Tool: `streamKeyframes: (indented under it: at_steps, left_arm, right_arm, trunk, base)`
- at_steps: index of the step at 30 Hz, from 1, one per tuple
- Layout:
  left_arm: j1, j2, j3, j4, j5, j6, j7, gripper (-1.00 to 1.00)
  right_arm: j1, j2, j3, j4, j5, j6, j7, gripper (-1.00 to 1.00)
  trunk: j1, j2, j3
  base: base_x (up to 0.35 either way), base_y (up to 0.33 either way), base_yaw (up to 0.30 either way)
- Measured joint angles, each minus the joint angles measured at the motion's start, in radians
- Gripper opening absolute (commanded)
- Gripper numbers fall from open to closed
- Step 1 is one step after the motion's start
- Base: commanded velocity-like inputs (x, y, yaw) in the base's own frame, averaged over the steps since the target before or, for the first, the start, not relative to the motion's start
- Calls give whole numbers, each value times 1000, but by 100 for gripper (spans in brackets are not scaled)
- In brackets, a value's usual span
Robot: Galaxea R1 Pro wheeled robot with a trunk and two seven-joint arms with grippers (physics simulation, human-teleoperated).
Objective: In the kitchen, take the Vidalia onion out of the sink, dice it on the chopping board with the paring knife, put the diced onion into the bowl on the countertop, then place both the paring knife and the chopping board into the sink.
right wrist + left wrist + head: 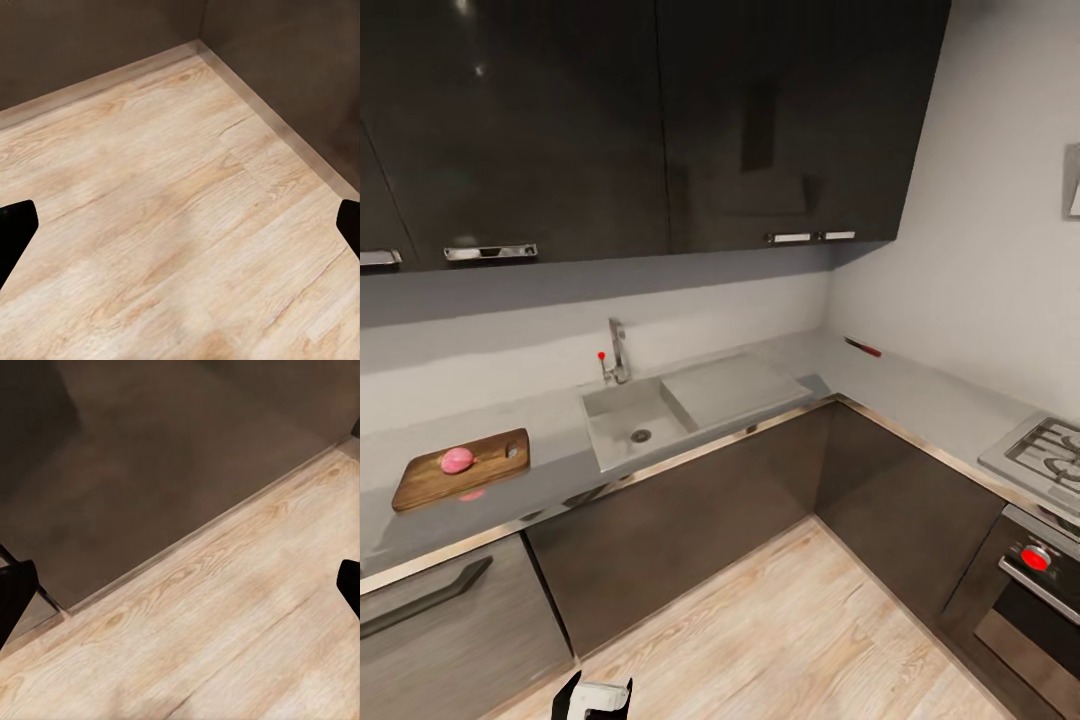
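The paring knife (863, 347) lies far back in the corner of the counter (920, 390), past the sink (635, 420), its long way running along the wall. The Vidalia onion (457, 460) sits on the chopping board (420, 485). Both end effectors hang low over the wooden floor (180, 225), wide open, holding nothing. The knife lies up and to the right, so I think the right arm is nearer.

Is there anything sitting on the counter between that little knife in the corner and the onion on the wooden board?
Yes: the sink and its draining board lie along the countertop between the paring knife near the corner and the Vidalia onion on the chopping board. Nothing else visible stands between them.
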Motion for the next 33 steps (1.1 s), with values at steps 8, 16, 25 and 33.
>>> streamKeyframes:
  at_steps: [8, 16, 25, 33]
  left_arm:
    - [0, 0, 0, 0, 0, 1, 0, 100]
    - [0, 0, 0, 0, 0, 0, 0, 100]
    - [0, 0, 0, 0, 0, 1, 0, 100]
    - [0, 0, 0, 0, 0, 0, 0, 100]
  right_arm:
    - [0, 0, 0, -1, 0, 0, 0, 100]
    - [0, 0, 0, 0, 0, 0, 0, 100]
    - [0, 0, 0, -1, 0, 0, 0, 100]
    - [0, -1, 0, -4, 2, -1, 1, 100]
  trunk:
    - [0, 0, 3]
    - [0, 0, 10]
    - [0, 0, 18]
    - [0, 0, 23]
  base:
    - [0, 0, -171]
    - [0, 0, -247]
    - [0, 0, -248]
    - [0, 0, -150]
